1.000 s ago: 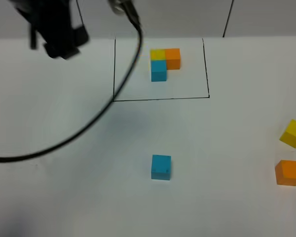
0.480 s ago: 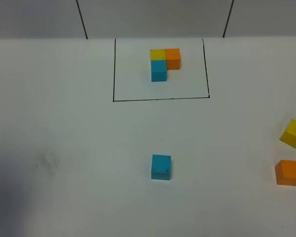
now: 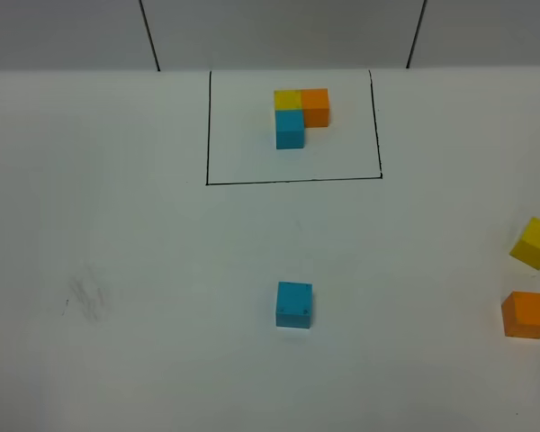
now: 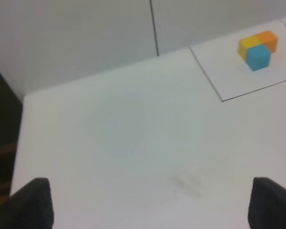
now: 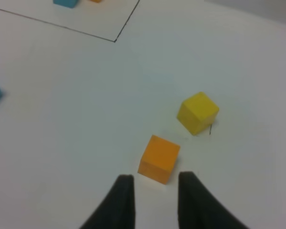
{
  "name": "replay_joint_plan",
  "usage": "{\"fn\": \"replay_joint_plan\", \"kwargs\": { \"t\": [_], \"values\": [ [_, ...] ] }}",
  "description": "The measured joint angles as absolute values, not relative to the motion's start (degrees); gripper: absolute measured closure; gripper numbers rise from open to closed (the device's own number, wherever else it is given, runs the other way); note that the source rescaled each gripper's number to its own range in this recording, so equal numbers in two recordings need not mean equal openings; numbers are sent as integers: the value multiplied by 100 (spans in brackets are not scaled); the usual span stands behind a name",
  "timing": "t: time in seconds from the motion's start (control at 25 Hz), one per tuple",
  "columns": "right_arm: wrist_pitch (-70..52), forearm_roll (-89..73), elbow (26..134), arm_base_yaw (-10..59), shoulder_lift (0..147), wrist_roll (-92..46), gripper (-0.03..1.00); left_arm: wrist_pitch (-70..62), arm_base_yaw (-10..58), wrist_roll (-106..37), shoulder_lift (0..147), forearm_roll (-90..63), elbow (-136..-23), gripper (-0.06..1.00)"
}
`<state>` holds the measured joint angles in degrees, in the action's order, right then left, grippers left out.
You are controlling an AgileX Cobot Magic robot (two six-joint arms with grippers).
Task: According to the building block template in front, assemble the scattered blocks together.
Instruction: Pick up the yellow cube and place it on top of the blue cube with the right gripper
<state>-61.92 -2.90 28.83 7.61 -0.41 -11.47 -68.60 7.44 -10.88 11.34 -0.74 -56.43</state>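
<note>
Our right gripper (image 5: 155,177), fingers parted and empty, hangs just short of the orange block (image 5: 159,158); we reckon a skewed approach could shove it toward the nearby yellow block (image 5: 197,112). Our left gripper (image 4: 151,183) is spread wide, and bare table (image 3: 162,270) lies round the cyan block (image 3: 293,304) up to the framed template (image 3: 297,115).

Right end effector (image 5: 156,176): black tapered fingers (image 5: 120,202); left end effector (image 4: 150,188): dark (blunter) tips (image 4: 33,205).

Table (image 3: 117,225): white, matt, smooth; faint grey scuff (image 3: 85,297) on it. Cyan cube (image 3: 293,304), yellow cube (image 3: 534,243), orange cube (image 3: 526,315): matt, smooth-faced. Template (image 3: 299,115): same matt finish. Right gripper (image 5: 155,177) fingers (image 5: 121,202): black, matt.
</note>
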Motion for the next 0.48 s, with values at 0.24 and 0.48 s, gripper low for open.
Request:
{"fn": "replay_joint_plan", "kwargs": {
  "t": [0.24,0.48],
  "values": [
    [-6192,-290,2883,761,-41,-1147,97,-6503,740,-839,24,-295,-4420,25],
    [-6192,-290,2883,761,-41,-1147,97,-6242,740,-540,-31,-377,-3400,25]
  ]
}}
